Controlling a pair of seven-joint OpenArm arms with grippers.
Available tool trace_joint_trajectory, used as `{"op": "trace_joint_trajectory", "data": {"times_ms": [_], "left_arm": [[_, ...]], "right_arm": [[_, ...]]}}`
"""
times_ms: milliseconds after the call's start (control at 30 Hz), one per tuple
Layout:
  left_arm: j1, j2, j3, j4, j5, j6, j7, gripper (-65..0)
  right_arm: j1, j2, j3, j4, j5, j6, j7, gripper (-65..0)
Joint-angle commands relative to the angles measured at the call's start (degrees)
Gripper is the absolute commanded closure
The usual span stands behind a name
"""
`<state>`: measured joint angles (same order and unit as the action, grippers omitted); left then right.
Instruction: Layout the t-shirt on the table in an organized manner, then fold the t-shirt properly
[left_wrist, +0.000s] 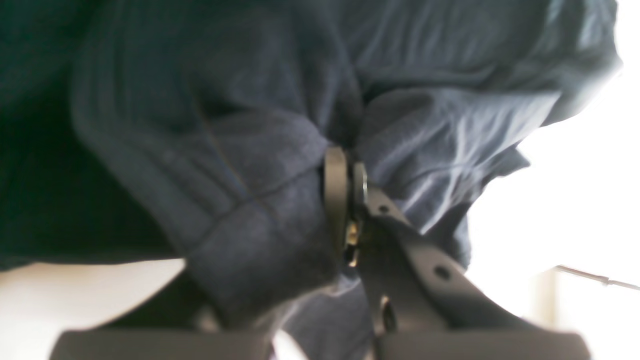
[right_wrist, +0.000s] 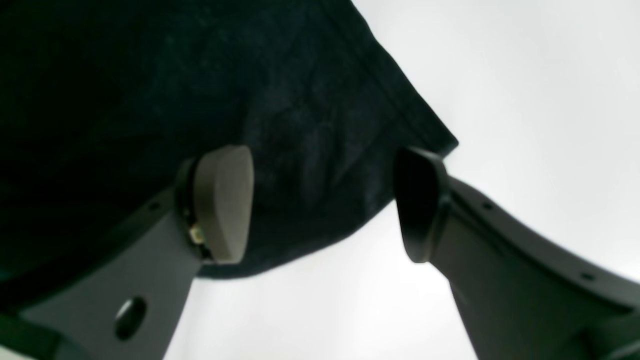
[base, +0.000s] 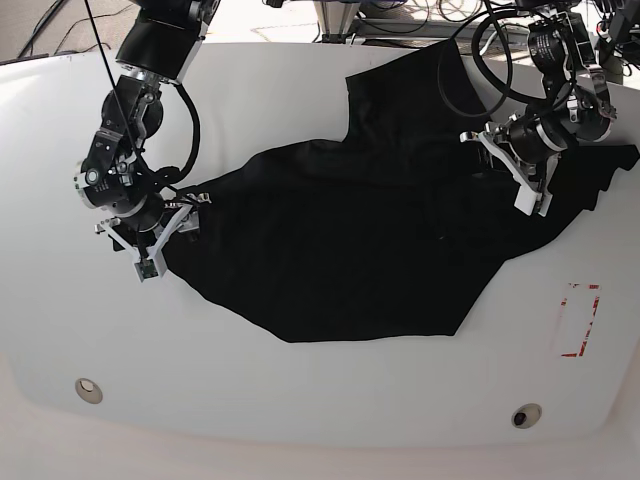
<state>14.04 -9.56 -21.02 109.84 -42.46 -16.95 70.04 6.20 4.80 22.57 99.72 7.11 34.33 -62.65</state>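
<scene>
The black t-shirt (base: 360, 230) lies spread and creased across the middle of the white table (base: 300, 400). My left gripper (base: 505, 160) is over the shirt's right side. In the left wrist view it (left_wrist: 345, 170) is shut on a bunched fold of the t-shirt (left_wrist: 240, 165). My right gripper (base: 172, 228) is at the shirt's left corner. Seen from the right wrist, this gripper (right_wrist: 322, 205) is open, and the t-shirt (right_wrist: 300, 130) has a hemmed corner lying under the gap between the fingers, not pinched.
A red rectangular tape mark (base: 577, 320) sits near the table's right edge. Two small round holes (base: 88, 389) (base: 525, 414) lie near the front edge. Cables and equipment crowd the far edge behind the arms.
</scene>
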Motion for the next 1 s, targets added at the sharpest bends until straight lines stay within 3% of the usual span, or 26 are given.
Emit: {"op": "trace_joint_trajectory", "data": {"times_ms": [0,267,633,967], "left_arm": [[0.6,-1.4,-1.4,1.1,-2.4,-0.2,-1.1,0.0],[2.4,-2.3,-2.6,1.1,-2.9,-0.2,-1.1,0.0],[3.9,-3.5,-2.8,1.1,-3.9,-0.2,-1.1,0.0],[4.2,-3.6,-2.7,1.1,-4.0,-0.2,-1.1,0.0]], "right_arm": [[1.8,1.0,0.9,-2.9,0.5,-0.2,2.7,-43.1],[6.1,1.0,8.9,-14.6,0.6,-0.2,6.8,-43.1],[12.5,6.3,9.7,-29.8,0.9,0.2,12.5,-43.1],[12.7,7.6,9.7,-37.3,0.9,0.3,17.9,-43.1]]}}
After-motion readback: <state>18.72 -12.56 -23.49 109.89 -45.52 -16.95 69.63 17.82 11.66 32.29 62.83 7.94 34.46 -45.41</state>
